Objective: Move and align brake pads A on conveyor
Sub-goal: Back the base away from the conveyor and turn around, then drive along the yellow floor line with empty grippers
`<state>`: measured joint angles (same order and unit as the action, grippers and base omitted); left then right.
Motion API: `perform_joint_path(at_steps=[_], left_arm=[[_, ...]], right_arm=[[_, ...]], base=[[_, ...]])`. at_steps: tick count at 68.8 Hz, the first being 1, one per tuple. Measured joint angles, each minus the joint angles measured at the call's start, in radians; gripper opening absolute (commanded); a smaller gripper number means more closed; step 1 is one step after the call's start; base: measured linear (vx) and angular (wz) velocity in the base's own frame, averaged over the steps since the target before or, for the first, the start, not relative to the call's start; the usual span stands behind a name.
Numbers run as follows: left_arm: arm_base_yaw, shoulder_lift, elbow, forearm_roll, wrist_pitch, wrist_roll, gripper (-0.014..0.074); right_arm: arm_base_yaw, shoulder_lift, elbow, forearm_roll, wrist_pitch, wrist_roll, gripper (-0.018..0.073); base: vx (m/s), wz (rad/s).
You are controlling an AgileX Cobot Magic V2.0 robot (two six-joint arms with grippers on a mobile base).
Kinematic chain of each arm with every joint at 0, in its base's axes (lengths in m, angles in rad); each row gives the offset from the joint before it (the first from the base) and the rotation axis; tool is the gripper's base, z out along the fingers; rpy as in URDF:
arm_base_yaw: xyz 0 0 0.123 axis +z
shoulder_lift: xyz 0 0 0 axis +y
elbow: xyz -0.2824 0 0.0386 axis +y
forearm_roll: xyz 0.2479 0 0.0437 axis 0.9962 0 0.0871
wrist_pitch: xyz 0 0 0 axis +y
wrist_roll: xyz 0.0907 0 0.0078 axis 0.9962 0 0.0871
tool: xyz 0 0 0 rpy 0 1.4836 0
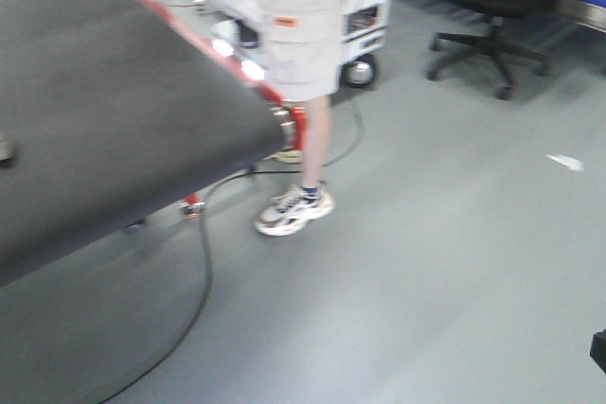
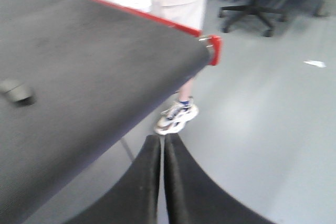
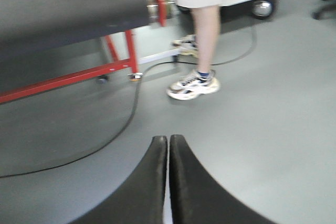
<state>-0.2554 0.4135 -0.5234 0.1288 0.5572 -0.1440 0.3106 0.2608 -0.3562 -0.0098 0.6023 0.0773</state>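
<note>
The left tool (image 2: 163, 139) and right tool (image 3: 168, 140) were pinched together, empty; perhaps a brake pad (image 2: 17, 92) lay on the conveyor (image 2: 100, 61).

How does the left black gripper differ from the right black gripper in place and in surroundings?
The left black gripper hangs beside the edge of the dark charcoal felt-like conveyor belt; the right black gripper hangs over the grey floor, apart from the belt. Ahead of the left gripper a small dark-grey blurred piece lies on the belt; ahead of the right gripper none shows. Both grippers are shut and hold nothing.
</note>
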Motion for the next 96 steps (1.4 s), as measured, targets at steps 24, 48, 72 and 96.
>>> perform_joint_path(at_steps=[24,48,72,96], left_arm=[[0.000,0.000,0.000,0.000,0.000,0.000,-0.0006],[0.000,0.000,0.000,0.000,0.000,0.000,-0.0006],[0.000,0.000,0.000,0.000,0.000,0.000,-0.0006],[0.000,0.000,0.000,0.000,0.000,0.000,-0.0006]], right_arm=[[0.000,0.000,0.000,0.000,0.000,0.000,-0.0010],[0.000,0.000,0.000,0.000,0.000,0.000,-0.0010],[0.000,0.000,0.000,0.000,0.000,0.000,-0.0010],[0.000,0.000,0.000,0.000,0.001,0.000,-0.0010]], base=[[0.04,-0.48],[0.05,-0.43],[0.08,-0.59],[0.12,-0.62]])
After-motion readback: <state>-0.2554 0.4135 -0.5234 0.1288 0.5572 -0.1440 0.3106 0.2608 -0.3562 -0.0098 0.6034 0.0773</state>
